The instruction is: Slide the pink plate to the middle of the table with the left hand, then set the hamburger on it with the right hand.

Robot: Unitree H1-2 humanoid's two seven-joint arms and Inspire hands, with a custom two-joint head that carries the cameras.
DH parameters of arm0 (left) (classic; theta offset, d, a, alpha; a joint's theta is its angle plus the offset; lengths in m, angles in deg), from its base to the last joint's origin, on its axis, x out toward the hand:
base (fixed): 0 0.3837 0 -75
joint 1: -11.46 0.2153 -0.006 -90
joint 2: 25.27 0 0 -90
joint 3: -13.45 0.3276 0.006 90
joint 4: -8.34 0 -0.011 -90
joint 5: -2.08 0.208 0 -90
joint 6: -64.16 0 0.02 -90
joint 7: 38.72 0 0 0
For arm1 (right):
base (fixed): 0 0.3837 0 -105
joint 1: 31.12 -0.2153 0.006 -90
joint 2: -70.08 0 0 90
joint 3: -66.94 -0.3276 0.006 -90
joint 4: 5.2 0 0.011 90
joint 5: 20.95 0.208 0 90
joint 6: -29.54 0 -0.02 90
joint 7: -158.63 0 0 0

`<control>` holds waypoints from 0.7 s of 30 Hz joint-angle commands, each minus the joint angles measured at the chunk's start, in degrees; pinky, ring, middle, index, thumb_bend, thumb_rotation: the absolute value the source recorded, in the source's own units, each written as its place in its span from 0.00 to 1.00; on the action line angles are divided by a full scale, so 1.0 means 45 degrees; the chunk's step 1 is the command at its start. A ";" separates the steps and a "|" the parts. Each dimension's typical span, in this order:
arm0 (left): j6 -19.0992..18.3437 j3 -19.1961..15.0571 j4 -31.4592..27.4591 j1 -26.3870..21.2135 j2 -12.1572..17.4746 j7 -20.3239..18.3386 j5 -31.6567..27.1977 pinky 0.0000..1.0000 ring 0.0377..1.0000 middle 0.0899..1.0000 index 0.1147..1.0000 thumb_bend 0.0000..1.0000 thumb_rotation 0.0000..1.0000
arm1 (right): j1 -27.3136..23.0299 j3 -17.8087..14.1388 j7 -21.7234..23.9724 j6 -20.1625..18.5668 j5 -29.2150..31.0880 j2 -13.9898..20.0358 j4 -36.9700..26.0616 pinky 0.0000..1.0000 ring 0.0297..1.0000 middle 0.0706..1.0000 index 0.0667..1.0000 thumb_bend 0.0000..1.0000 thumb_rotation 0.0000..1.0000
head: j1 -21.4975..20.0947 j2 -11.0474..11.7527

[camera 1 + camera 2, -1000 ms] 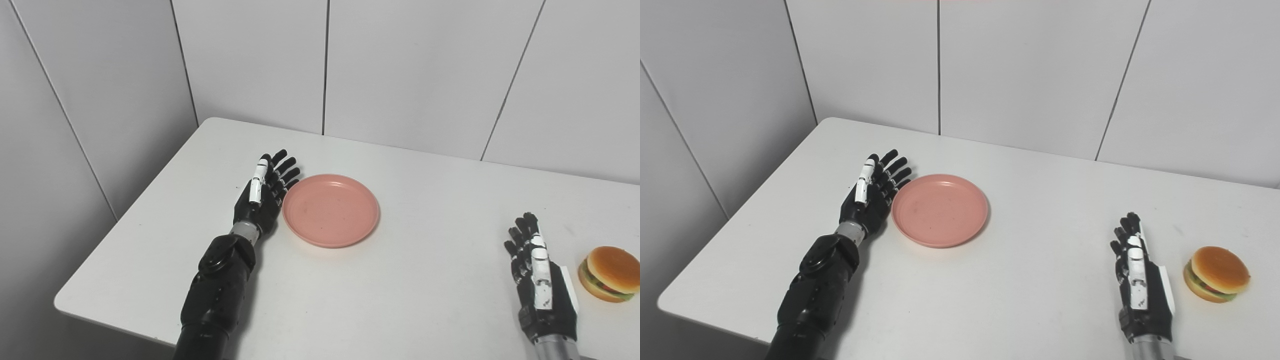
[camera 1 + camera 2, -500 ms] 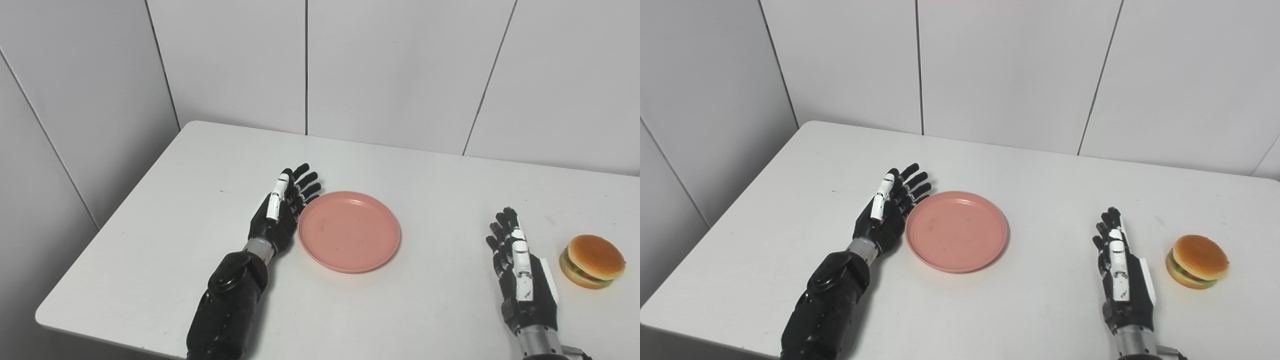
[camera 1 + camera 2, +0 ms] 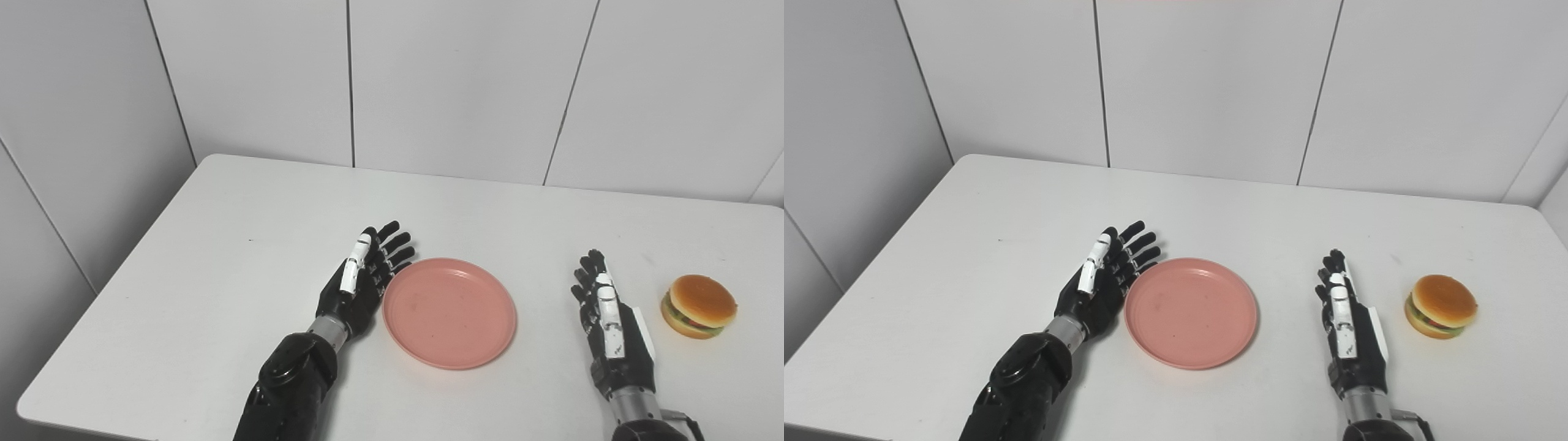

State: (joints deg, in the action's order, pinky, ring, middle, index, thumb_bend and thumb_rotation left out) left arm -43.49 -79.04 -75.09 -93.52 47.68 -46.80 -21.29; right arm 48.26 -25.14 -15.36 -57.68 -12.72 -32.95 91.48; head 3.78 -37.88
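Since the picture 1 second back, the left hand (image 3: pixel 361 278) and the pink plate (image 3: pixel 449 312) have slid rightward together toward the middle of the table (image 3: pixel 202 257); the camera has also swung, so part of that shift is the view's own.

In the left eye view, the left hand stands on edge with its fingers straight and spread, holding nothing, its palm side against the plate's left rim. Whether palm and rim truly touch is hidden behind the hand. The plate lies flat, nearer the front edge than the back. The right hand (image 3: pixel 609 321) is likewise flat-fingered and empty, between plate and hamburger (image 3: pixel 699 305), touching neither. The table's front-right corner is cut off by the picture edge.

In the right eye view, the hamburger (image 3: pixel 1440 305) sits toward the right edge, well apart from the plate (image 3: pixel 1191 312). The right forearm runs out of the bottom edge, and the left arm hides the table beneath it.
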 commanded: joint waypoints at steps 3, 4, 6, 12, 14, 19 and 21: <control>-0.0488 0.0105 -0.0303 -0.0116 -0.0084 -0.0009 0.0060 0.90 0.89 0.89 0.89 0.36 1.00 | 0.0271 0.0114 -0.0045 -0.0057 0.0112 -0.0355 -0.0002 1.00 0.97 0.98 0.99 0.28 1.00 | -0.0188 -0.0039; -0.0467 0.0114 -0.0288 -0.0110 -0.0065 -0.0045 0.0069 0.90 0.89 0.90 0.89 0.36 1.00 | 0.0270 0.0120 -0.0041 -0.0110 0.0113 -0.0354 -0.0038 1.00 0.98 0.98 0.99 0.28 1.00 | -0.0282 -0.0058; -0.0445 0.0122 -0.0273 -0.0101 -0.0050 -0.0081 0.0076 0.90 0.90 0.90 0.89 0.36 1.00 | 0.0269 0.0123 -0.0040 -0.0141 0.0082 -0.0337 -0.0051 1.00 0.98 0.98 0.99 0.28 1.00 | -0.0498 -0.0069; -0.0469 0.0060 -0.0184 -0.0098 -0.0030 -0.0123 -0.0007 0.90 0.89 0.89 0.89 0.36 1.00 | 0.0248 0.0074 -0.0221 -0.0159 -0.0021 -0.0352 -0.0129 1.00 0.97 0.97 0.98 0.29 1.00 | -0.1079 -0.0101; -0.0457 0.0050 -0.0146 -0.0080 -0.0006 -0.0162 -0.0019 0.90 0.89 0.89 0.89 0.36 1.00 | 0.0212 0.0042 -0.0239 -0.0070 0.0025 -0.0396 -0.0190 1.00 0.96 0.97 0.98 0.28 1.00 | -0.1272 -0.0093; -0.0499 0.0018 -0.0139 -0.0010 0.0086 -0.0298 -0.0032 0.89 0.89 0.90 0.89 0.36 1.00 | 0.0109 0.0143 -0.0480 -0.0012 -0.0420 -0.0445 -0.0660 0.98 0.95 0.95 0.97 0.29 1.00 | -0.1788 -0.0133; -0.0570 -0.0035 -0.0125 0.0020 0.0134 -0.0338 -0.0066 0.88 0.89 0.89 0.89 0.35 1.00 | 0.0012 0.0165 -0.0529 -0.0018 -0.0551 -0.0411 -0.0919 0.98 0.95 0.94 0.96 0.30 0.99 | -0.2053 -0.0089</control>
State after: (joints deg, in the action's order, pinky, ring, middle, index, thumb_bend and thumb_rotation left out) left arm -44.81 -78.93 -75.50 -93.33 47.87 -48.06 -21.38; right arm 49.29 -24.66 -17.54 -57.90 -14.83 -34.61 89.46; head -5.53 -38.32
